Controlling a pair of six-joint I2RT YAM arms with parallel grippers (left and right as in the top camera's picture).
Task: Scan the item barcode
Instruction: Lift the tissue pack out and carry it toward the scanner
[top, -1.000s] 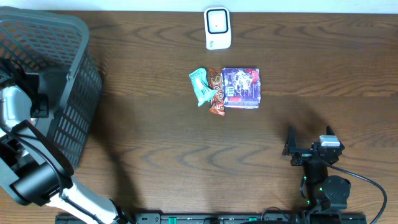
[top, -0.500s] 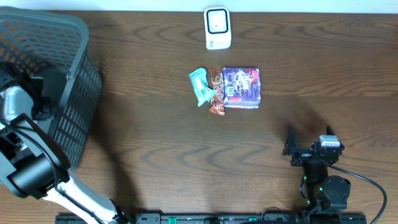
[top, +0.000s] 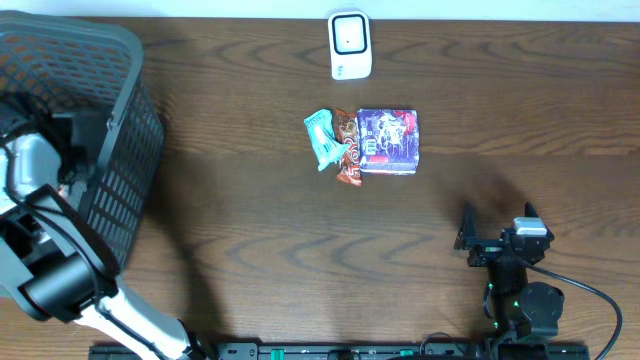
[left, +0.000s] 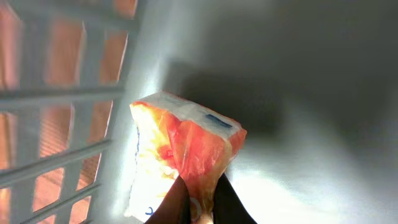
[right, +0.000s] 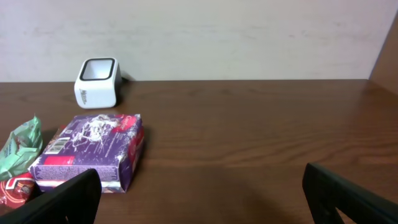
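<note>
Left gripper: your left gripper (left: 199, 202) is clenching the lower edge of an orange-and-white packet (left: 183, 149), its dark fingers (left: 177, 202) pinching the crinkled wrapper.
Packet: it is sitting inside the basket (left: 68, 93), close against the slatted wall (a small blue mark is showing near its top edge, the print too blurred to read).
Basket: the mesh basket is standing at the table's left end, and your left arm (top: 40, 200) is reaching down into it.
Right gripper: your right gripper (top: 497, 222) is released, its jaws spreading wide as it hovers low near the table's front right.
Table: the dark wood-grain table (top: 250, 230) is carrying a purple box (top: 388, 141), a red-brown packet (top: 347, 148) and a green packet (top: 322, 138), all lying touching mid-table; a white scanner (top: 350, 45) is standing behind them by the far edge.
Room: a pale wall (right: 249, 31) is running behind the table.
</note>
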